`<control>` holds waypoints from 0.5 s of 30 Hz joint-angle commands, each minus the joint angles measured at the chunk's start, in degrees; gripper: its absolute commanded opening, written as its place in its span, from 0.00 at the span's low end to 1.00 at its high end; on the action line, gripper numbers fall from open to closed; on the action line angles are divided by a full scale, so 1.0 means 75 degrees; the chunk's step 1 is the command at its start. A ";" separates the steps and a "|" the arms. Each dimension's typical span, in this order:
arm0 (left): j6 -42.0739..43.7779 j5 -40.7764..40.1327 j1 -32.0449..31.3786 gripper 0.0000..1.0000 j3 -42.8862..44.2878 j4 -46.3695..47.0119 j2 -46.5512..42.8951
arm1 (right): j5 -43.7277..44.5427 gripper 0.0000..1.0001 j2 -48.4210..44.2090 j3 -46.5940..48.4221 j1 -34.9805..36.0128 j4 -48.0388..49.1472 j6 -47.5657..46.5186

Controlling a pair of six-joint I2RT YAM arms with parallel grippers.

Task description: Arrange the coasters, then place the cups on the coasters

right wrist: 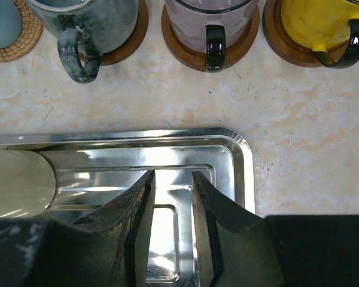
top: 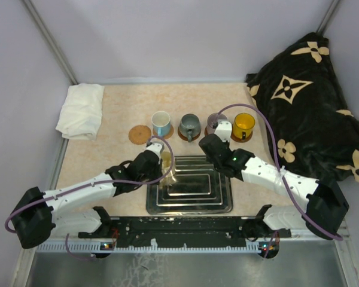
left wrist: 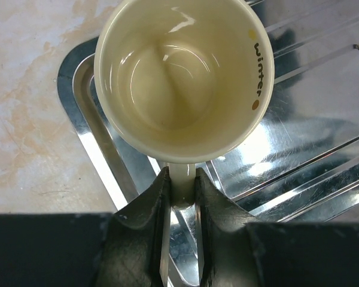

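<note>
Left gripper (left wrist: 180, 177): jaws clamped on the handle of the cream-yellow cup (left wrist: 182, 78). The cup is upright, mouth up, over the 10 o'clock corner of the metal tray (top: 218, 200). Whether its base rests on the metal cannot be told. The word "winter" is printed inside its rim.

Right gripper (right wrist: 172, 179): jaws a narrow gap apart with nothing between them, over the tray's 1 o'clock corner.

Beyond the tray at 12 o'clock, a row runs across the table (top: 113, 155). From 9 o'clock to 3 o'clock it holds:
- a woven coaster (top: 140, 133), with no cup on it;
- the light-blue cup with white inside (top: 161, 124), on a coaster;
- the grey cup (right wrist: 87, 18), on a brown wooden coaster (right wrist: 131, 42);
- the purple cup (right wrist: 206, 15), on a wooden coaster (right wrist: 179, 57), partly hidden by the right arm in the top view;
- the orange-yellow cup (top: 244, 125), on a wooden coaster (right wrist: 275, 45).

The three cup handles in the right wrist view point to 6 o'clock.

A folded white cloth (top: 82, 110) lies at the table's 10 o'clock corner. A dark flower-patterned cushion (top: 311, 107) lies at 2 o'clock.
</note>
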 commanded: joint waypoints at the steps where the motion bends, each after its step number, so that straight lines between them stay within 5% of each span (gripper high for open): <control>1: -0.0035 -0.0071 -0.0020 0.15 0.0002 -0.0085 0.0007 | 0.0176 0.32 -0.0128 -0.0041 -0.0096 0.0372 0.0138; 15: -0.0113 -0.1176 -0.0379 0.08 0.0667 -0.0996 -0.0825 | 0.0128 0.32 -0.0006 -0.0187 -0.0104 0.0575 0.0075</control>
